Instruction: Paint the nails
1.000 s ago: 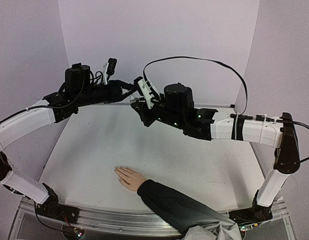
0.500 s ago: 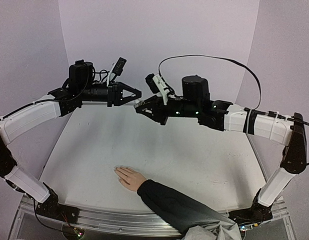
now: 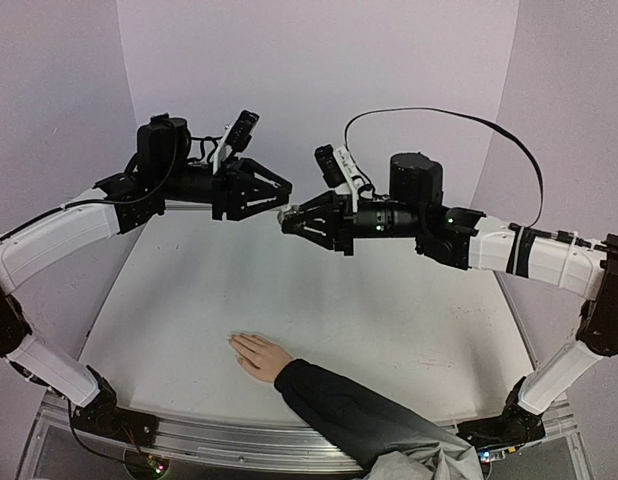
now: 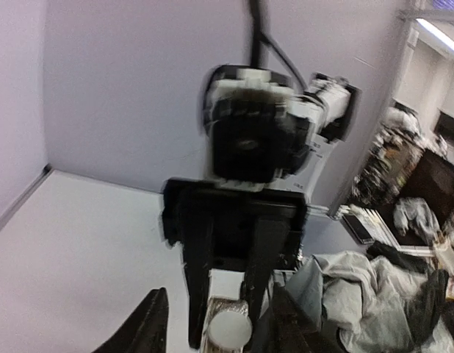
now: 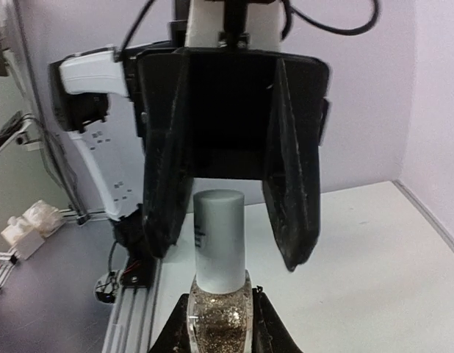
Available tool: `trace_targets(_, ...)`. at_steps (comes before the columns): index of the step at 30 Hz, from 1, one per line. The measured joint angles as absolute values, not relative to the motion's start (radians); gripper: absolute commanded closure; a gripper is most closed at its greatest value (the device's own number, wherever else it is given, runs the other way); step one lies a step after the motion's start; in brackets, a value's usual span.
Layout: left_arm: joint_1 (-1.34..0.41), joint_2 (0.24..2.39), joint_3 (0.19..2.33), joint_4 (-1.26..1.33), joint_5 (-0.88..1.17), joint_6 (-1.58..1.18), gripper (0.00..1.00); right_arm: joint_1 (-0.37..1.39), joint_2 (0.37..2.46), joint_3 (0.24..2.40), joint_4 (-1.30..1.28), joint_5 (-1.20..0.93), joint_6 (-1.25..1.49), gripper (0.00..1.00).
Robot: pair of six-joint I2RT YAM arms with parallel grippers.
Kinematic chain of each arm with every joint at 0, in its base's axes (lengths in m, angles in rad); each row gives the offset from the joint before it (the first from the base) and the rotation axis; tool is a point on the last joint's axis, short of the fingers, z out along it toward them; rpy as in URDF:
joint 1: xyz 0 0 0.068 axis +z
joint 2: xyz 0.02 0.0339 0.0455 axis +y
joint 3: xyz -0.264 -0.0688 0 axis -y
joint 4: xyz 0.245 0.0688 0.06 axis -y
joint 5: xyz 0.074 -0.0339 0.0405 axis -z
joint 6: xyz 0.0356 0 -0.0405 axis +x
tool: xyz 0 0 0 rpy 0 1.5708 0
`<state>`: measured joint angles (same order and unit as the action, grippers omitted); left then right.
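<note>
A light-skinned hand (image 3: 257, 355) in a dark sleeve (image 3: 349, 412) lies flat on the table near the front. Its nails (image 3: 235, 343) are too small to make out. My right gripper (image 3: 292, 220) is shut on a small clear bottle (image 5: 220, 323) of gold glitter polish with a white cap (image 5: 219, 239), held high above the table. My left gripper (image 3: 285, 199) is open and faces it. In the right wrist view its fingers (image 5: 164, 176) stand either side of the cap, not touching. In the left wrist view the cap (image 4: 229, 329) sits between my left gripper (image 4: 221, 325) jaws.
The white table (image 3: 189, 300) is walled by purple panels at the back and sides. Both arms meet high over the table's back half. A black cable (image 3: 439, 120) arches over the right arm. The person's grey clothing (image 3: 419, 465) shows at the front edge.
The left gripper has opened wide and swung toward the right gripper. The right gripper has drawn right and levelled with the bottle, so its cap now sits between the left fingers. The hand has not moved.
</note>
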<state>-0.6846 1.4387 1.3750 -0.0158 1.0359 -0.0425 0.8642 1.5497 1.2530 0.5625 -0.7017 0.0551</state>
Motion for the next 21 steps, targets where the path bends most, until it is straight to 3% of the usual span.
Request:
trace_targets(2, -0.669, 1.411, 1.335, -0.018, 0.921, -0.096, 0.27, 0.864, 1.549, 1.247, 0.562, -0.593, 0.047, 1.0)
trace_targets(5, -0.65, 1.351, 1.257, -0.028, 0.759, -0.219, 0.23, 0.865, 1.551, 1.245, 0.56, -0.395, 0.036, 1.0)
trace_targets(11, -0.65, 1.293, 1.23, -0.043, 0.619, -0.419, 0.26, 0.878, 1.589, 1.266, 0.555, -0.124, -0.006, 1.0)
trace_targets(14, -0.65, 1.292, 1.23, -0.044, 0.579, -0.482, 0.35, 0.913, 1.636, 1.302, 0.546, -0.019, -0.039, 1.0)
trace_targets(21, -0.65, 1.359, 1.246, -0.045, 0.533, -0.534, 0.44, 0.996, 1.695, 1.357, 0.53, 0.113, -0.092, 1.0)
